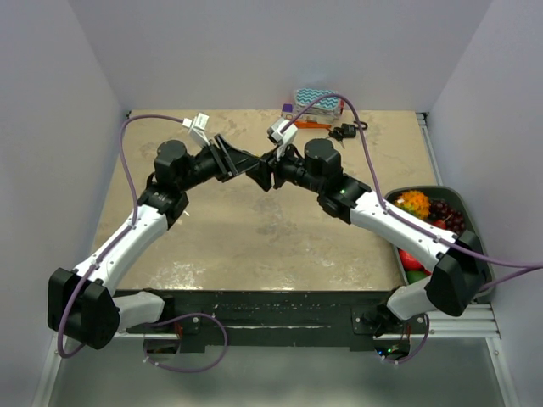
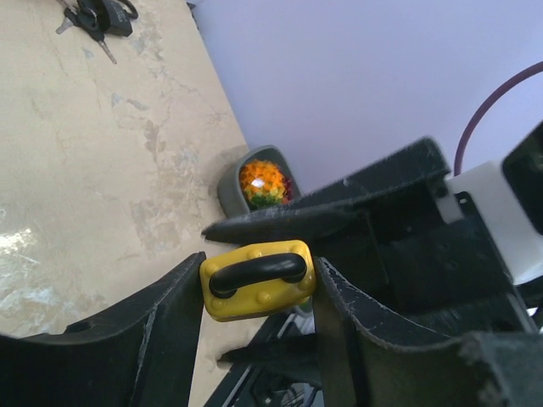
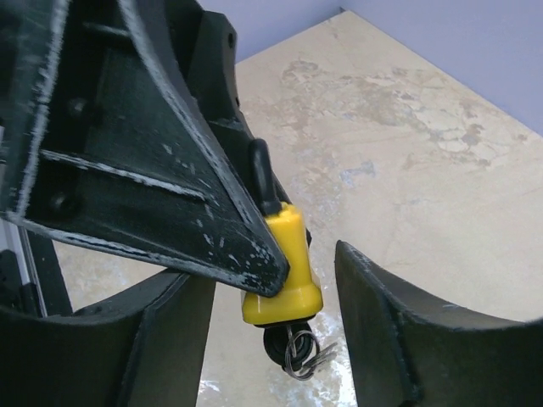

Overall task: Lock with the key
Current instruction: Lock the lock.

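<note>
Padlock [image 2: 257,278] pinched across body in my left fingers [image 2: 161,326], steadying it mid-air; my right fingers [image 3: 407,331] spread clear either side, gripping nothing, free to take key [image 3: 287,346] underneath.

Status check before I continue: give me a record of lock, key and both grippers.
lock: yellow padlock with black shackle, off the table
key: black-headed key with wire ring, at the padlock's underside, apparently inserted
left gripper: shut on the padlock
right gripper: open, fingers clear of padlock
spare: black key bunch on far table
</note>
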Motion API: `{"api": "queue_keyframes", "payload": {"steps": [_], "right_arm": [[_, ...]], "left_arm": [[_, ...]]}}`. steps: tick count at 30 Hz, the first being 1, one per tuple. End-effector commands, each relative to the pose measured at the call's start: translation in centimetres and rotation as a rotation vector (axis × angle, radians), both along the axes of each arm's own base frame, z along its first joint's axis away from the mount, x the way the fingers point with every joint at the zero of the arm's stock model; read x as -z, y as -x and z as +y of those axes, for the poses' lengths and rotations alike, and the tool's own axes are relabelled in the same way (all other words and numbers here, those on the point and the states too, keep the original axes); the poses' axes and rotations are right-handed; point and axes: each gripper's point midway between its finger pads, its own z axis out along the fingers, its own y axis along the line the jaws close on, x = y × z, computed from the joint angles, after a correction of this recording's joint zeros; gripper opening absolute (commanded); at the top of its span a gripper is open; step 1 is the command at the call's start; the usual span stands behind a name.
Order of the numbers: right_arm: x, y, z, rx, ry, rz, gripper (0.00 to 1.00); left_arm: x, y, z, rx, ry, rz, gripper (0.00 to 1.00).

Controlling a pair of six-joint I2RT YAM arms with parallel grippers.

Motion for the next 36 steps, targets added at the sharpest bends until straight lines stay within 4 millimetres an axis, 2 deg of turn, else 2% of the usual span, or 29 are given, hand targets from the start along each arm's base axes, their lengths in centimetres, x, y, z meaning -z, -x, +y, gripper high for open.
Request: {"api": "queue_keyframes", "payload": {"steps": [1,3,4,5,7,9,17,23,31,36], "right_arm": [[-4.8,1.6,-0.4,-0.055,-0.04,-0.083,0.66],[-4.5,2.4,-1.0,-0.086,-0.017,-0.071,0.7],[-3.7,2.5,-1.6,-0.086,0.01,-0.047,0.71],[-4.1,2.6,-1.9,-0.089,0.007,-0.058,0.71],[-2.5,2.9,-2.7,-0.112,0.066,-0.047,0.68],[-2.2,3.0,-3.2,-0.122,0.094,-0.071,0.63],[-1.2,3.6,-2.6,-0.198,0.124,-0.063,0.55],[-0.7,3.2,-2.5,-0.189,0.133,-0.059,0.5],[-0.5,2.6,-2.4,-0.17,0.133,-0.067,0.31],[-0.4,2.4,-2.6,-0.163,0.146,-0.078,0.06]], "left_arm": [[-2.3,0.1,0.6,0.03,-0.038,-0.109,0.0],[-2.1,-0.1,1.0,0.021,-0.064,-0.111,0.0],[-2.3,0.0,1.0,0.021,-0.068,-0.116,0.0],[-2.4,0.2,1.0,0.026,-0.072,-0.122,0.0],[-2.2,0.5,1.0,0.039,-0.074,-0.118,0.0],[-2.1,0.9,0.8,0.059,-0.074,-0.11,0.0],[-2.9,1.9,0.3,0.117,-0.034,-0.123,0.0],[-3.2,2.3,0.2,0.133,-0.018,-0.121,0.0],[-3.2,2.7,0.1,0.142,0.002,-0.108,0.0],[-3.6,2.6,0.1,0.139,0.012,-0.107,0.0]]}}
